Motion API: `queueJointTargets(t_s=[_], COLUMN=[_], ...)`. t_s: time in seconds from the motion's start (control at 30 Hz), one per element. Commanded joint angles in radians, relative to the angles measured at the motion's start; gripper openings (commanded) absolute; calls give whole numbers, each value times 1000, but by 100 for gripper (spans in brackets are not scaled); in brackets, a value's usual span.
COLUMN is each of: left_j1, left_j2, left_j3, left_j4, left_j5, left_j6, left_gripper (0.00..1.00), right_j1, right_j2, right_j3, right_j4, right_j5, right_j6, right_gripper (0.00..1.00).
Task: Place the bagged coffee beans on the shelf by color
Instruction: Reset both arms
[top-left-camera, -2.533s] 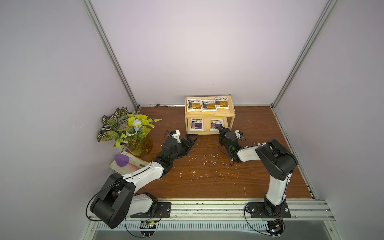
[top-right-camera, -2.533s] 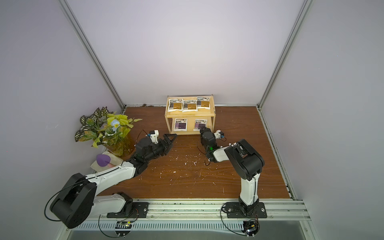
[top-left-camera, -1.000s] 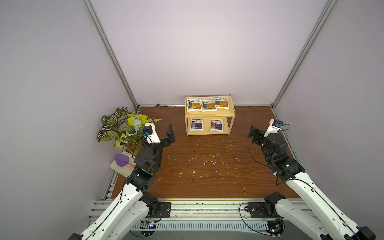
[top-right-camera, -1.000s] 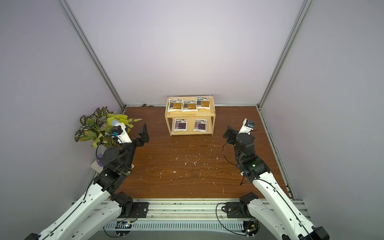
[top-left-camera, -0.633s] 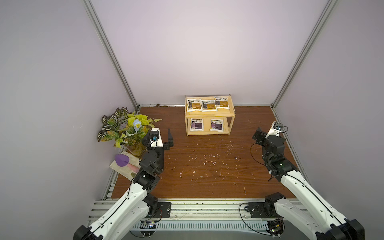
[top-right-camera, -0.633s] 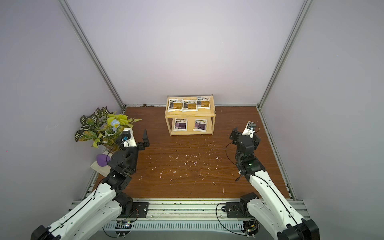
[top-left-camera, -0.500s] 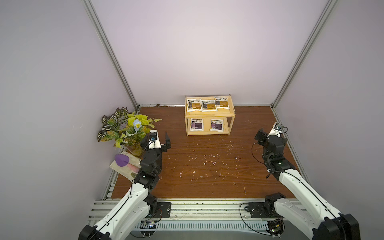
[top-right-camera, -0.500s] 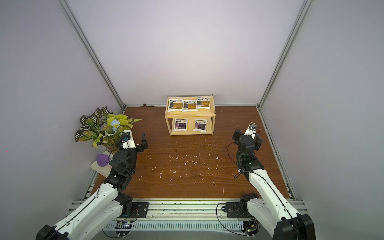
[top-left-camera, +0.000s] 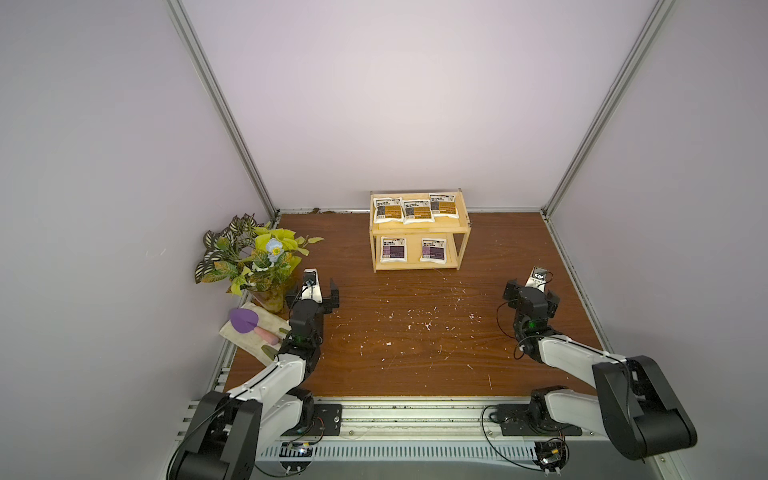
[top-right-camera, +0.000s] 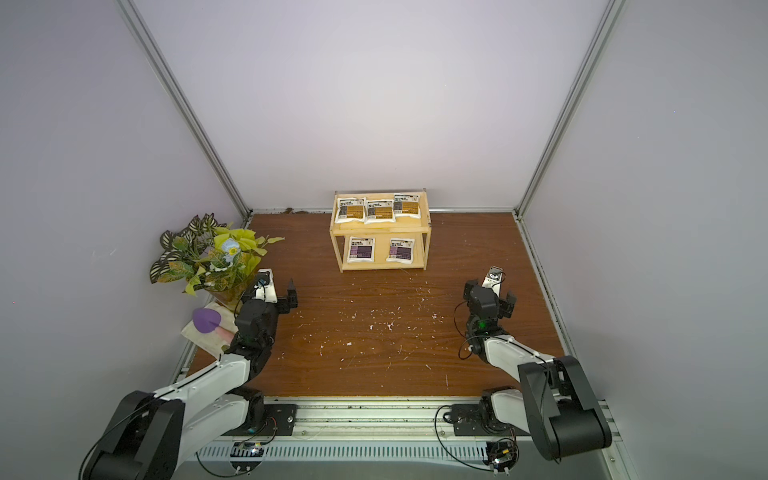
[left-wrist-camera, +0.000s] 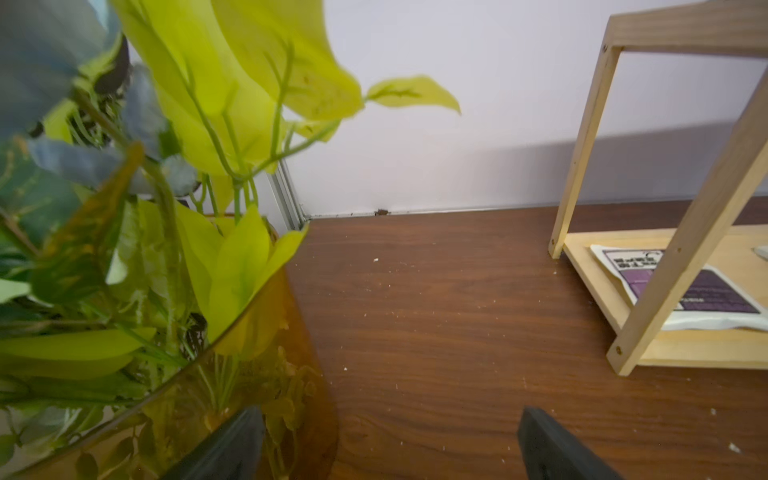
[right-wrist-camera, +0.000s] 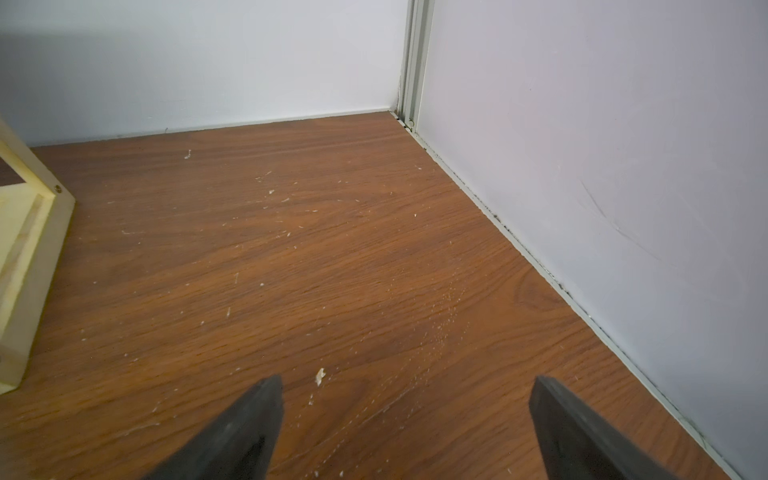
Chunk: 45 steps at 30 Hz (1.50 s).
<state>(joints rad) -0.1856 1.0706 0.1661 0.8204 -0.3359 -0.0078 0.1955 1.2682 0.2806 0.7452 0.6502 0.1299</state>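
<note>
**All sorted by colour, both arms empty**

Nearest me, well short of the shelf (top-left-camera: 419, 227), both arms sit folded low over the wooden table (top-left-camera: 415, 357).

The left gripper (top-left-camera: 322, 293) hovers front-left of the shelf. Its fingers are spread wide w/ nothing btwn them; its wrist view shows bare wood and the vase's edge in the gap. It's just beside an amber vase (left-wrist-camera: 270, 374) holding a leafy plant (top-left-camera: 249, 253), which stands left of the shelf. Nearer me than the vase, a purple trowel (top-left-camera: 243, 321) lies on a pale cloth (top-left-camera: 249, 341).

The right gripper (top-left-camera: 531, 293) hangs front-right of the shelf, approx as far from it as the left one. Its fingers are likewise released & empty, w/ plain board under them in its wrist view.

White flecks (top-left-camera: 424, 311) dot the tabletop in front of the shelf.

Farther back, the shelf stands close to the rear wall (top-left-camera: 415, 124), roughly centred.
- **Lower tier:** two purple pouches (top-left-camera: 393, 249) lie flat, side by side w/ a gap btwn them.
- **Top tier:** three orange-brown pouches (top-left-camera: 417, 211) lie in a row, edges touching. The right-hand one sits a bit further back than the other two.
</note>
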Motion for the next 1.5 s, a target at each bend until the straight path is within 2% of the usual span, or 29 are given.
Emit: queueJointTargets(t_s=[0.0, 0.17, 0.27, 0.33, 0.43, 0.47, 0.5, 0.57, 0.6, 0.7, 0.73, 0.8, 0.87, 0.93, 1.03, 1.47], left_j1=[28, 61, 75, 75, 75, 75, 76, 85, 105, 201, 209, 195, 139, 148, 209, 210], left_j2=[49, 160, 230, 276, 307, 309, 310, 339, 362, 477, 484, 472, 460, 463, 484, 480], left_j3=[-15, -20, 11, 44, 68, 69, 67, 29, 36, 49, 53, 41, 11, 24, 40, 38], left_j4=[121, 214, 258, 257, 258, 261, 272, 365, 378, 468, 469, 473, 513, 496, 492, 493], left_j5=[19, 60, 116, 109, 132, 153, 184, 247, 274, 338, 353, 340, 237, 275, 349, 393], left_j6=[-23, -51, -43, -33, 5, 22, 48, 88, 78, -23, -16, -7, 28, 27, -26, -8], left_gripper=[99, 100, 99, 100, 99, 100, 99, 100, 100, 100, 99, 100, 99, 99, 100, 100], right_j1=[-9, -21, -31, -31, -36, -38, -40, -46, -53, -89, -96, -99, -101, -101, -101, -102], right_j2=[53, 122, 210, 184, 241, 290, 312, 262, 260, 287, 284, 284, 284, 285, 283, 280], right_j3=[-32, -46, -113, -96, -133, -150, -144, -98, -82, -87, -86, -86, -83, -84, -86, -94], right_j4=[262, 398, 645, 552, 662, 769, 800, 618, 585, 641, 632, 629, 623, 629, 627, 642], right_j5=[16, -18, -76, -166, -239, -244, -244, -253, -261, -299, -310, -317, -315, -316, -316, -314], right_j6=[-43, -66, -118, -128, -147, -158, -169, -144, -136, -112, -104, -102, -101, -102, -102, -103], right_gripper=[100, 100, 100, 100, 100, 100, 100, 100, 100, 100, 100, 100, 100, 99, 99, 100])
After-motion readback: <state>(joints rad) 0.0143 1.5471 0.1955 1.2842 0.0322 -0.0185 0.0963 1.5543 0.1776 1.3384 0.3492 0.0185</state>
